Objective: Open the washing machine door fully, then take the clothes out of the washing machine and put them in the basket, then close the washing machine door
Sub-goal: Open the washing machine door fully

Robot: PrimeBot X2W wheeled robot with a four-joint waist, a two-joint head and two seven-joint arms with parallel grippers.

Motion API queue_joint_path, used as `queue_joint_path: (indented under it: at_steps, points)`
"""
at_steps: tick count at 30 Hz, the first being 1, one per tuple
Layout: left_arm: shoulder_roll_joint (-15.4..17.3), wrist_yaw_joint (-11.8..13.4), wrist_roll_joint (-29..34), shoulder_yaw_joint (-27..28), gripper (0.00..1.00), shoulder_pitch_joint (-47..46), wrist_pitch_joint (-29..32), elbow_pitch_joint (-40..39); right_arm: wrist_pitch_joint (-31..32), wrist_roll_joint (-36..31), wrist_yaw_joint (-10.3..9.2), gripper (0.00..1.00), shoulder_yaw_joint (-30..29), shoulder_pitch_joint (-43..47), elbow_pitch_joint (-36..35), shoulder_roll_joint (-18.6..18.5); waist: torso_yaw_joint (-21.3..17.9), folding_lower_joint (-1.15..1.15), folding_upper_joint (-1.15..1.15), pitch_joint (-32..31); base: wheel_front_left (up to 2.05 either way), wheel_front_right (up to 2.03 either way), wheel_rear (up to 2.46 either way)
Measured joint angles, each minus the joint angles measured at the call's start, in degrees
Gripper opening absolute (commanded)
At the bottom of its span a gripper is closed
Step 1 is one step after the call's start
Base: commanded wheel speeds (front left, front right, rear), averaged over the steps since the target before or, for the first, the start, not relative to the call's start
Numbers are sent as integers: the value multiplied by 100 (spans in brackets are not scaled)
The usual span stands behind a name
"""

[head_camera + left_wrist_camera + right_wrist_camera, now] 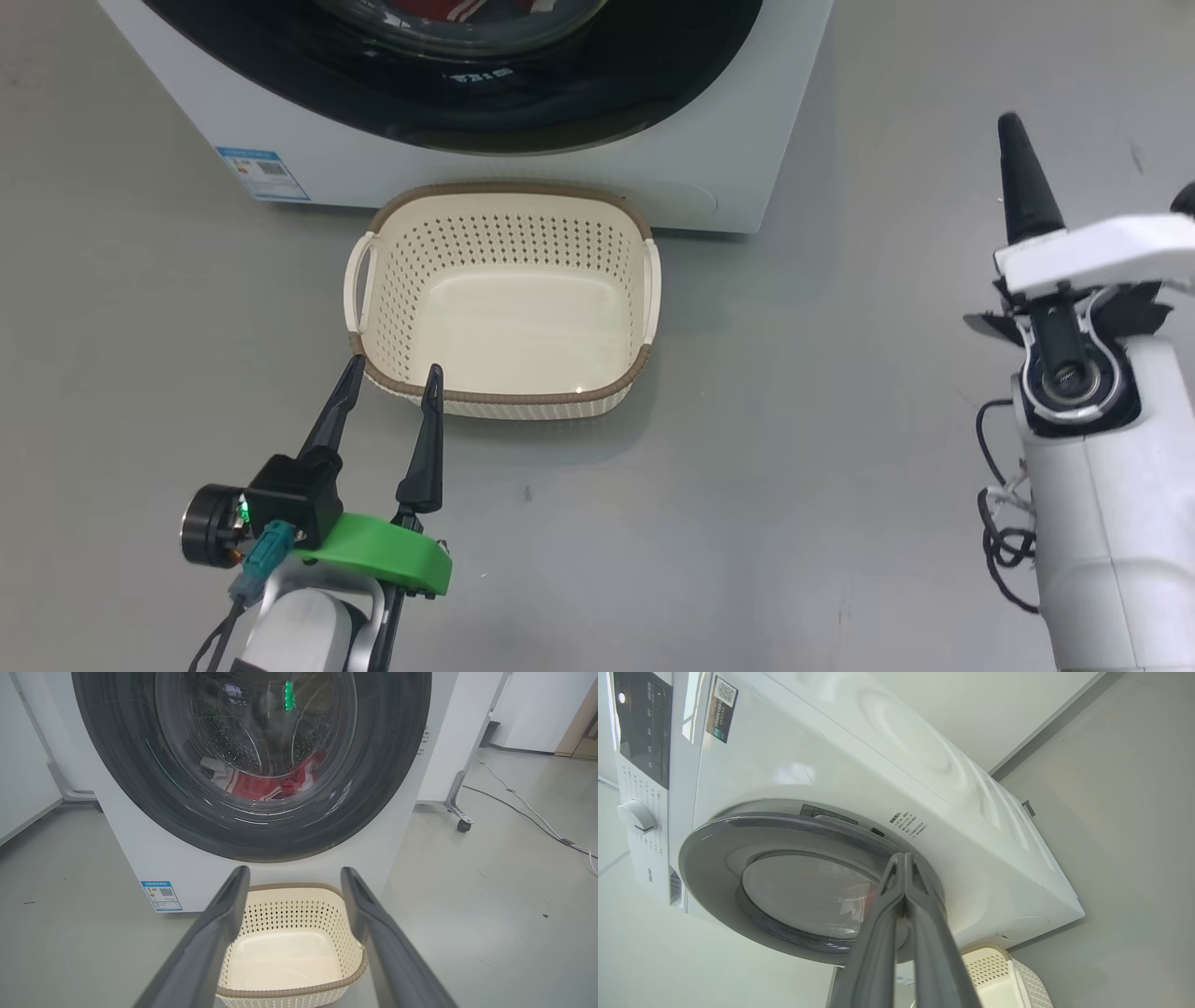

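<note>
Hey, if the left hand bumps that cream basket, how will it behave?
The basket looks like thin perforated plastic and sits empty, so it is probably light. On the smooth floor it would likely slide rather than tip, being low and wide. Its walls may flex if squeezed.

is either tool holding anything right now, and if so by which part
Nothing is held. The left tool is open and empty near the basket; the right tool is shut on nothing, in front of the washing machine door.
</note>
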Motion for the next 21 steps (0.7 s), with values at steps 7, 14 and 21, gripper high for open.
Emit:
queue_joint_path:
  at_steps: [7, 14, 21]
  points:
    - [-1, 0, -7, -97, 100, -225, 0, -111, 631, 364, -77, 0, -85, -811, -135, -129, 192, 0, 0, 381, 0, 0, 0]
    - [-3, 1, -102, -181, 100, -453, 0, -148, 1088, 547, -303, 0, -174, -1527, -169, -333, 373, 0, 0, 742, 0, 0, 0]
    - [-10, 1, -148, -360, 100, -682, 0, -166, 1589, 728, -616, 0, -233, -2270, -110, -568, 550, 0, 0, 1113, 0, 0, 0]
